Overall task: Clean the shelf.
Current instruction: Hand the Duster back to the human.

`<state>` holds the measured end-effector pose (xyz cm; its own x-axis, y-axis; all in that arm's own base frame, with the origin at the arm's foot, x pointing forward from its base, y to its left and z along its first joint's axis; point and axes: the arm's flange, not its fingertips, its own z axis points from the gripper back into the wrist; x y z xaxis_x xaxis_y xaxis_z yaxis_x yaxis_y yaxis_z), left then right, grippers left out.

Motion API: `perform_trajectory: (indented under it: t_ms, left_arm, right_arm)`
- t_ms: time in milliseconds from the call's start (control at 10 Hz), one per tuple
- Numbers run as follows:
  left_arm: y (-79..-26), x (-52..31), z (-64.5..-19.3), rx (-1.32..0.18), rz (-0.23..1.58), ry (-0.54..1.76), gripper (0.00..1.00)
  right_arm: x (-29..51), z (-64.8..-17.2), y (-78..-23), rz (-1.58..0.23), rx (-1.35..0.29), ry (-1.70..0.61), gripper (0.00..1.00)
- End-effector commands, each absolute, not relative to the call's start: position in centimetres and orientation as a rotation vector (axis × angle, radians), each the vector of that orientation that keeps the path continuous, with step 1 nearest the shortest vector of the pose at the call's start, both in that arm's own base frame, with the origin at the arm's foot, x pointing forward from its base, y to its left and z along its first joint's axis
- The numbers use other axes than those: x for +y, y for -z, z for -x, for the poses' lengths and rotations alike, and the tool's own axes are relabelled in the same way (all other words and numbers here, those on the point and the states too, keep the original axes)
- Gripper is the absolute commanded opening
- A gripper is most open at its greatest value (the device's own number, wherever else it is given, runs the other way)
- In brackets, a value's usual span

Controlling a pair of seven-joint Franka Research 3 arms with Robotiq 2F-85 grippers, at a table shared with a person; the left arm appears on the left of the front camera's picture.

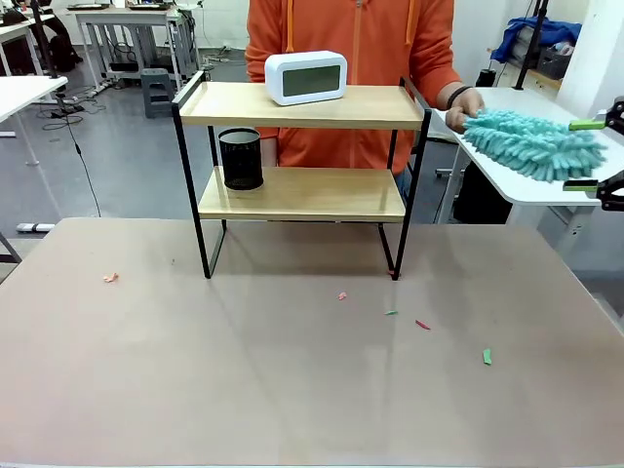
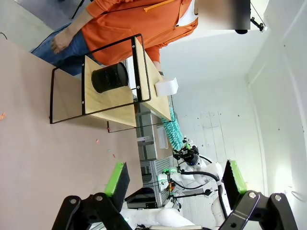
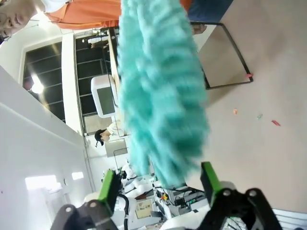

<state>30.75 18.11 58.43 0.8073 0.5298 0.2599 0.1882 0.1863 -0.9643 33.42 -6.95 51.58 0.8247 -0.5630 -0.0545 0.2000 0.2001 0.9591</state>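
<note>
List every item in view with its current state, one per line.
shelf: upright on the table, dusted.
clock: standing on the top board.
black cup: upright on the lower board.
duster: held out by the person's hand, between the right gripper's open fingers.
left gripper: open, empty.
paper scraps: scattered on the table.

One two-tier wooden shelf with black metal frame (image 1: pixel 302 105), one white rectangular digital clock (image 1: pixel 305 77), one black mesh cup (image 1: pixel 240 159), one turquoise fluffy duster (image 1: pixel 531 142), six small coloured paper scraps (image 1: pixel 422 325).

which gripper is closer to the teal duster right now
Right. The right gripper sits at the front view's right edge with its open fingers on either side of the duster, which the person's hand holds out. The left gripper is open, off across the table.
</note>
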Motion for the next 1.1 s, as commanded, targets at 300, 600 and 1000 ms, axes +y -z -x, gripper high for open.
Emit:
perform_trajectory:
  t_ms: [300, 600, 1000]
  left_arm:
    - [-52.3, 10.3, -34.0, -0.545, 1.557, -0.185, 1.0]
    - [-49.1, 3.8, -33.8, -0.42, 1.622, -0.174, 1.0]
    - [-49.4, 6.4, -33.9, -0.453, 1.569, -0.172, 1.0]
  right_arm:
    - [-2.5, -32.4, -52.2, -1.327, -0.18, 0.289, 1.0]
    - [3.0, -35.0, -49.2, -1.311, -0.025, 0.171, 1.0]
    - [0.8, -32.5, -51.5, -1.345, -0.101, 0.231, 1.0]
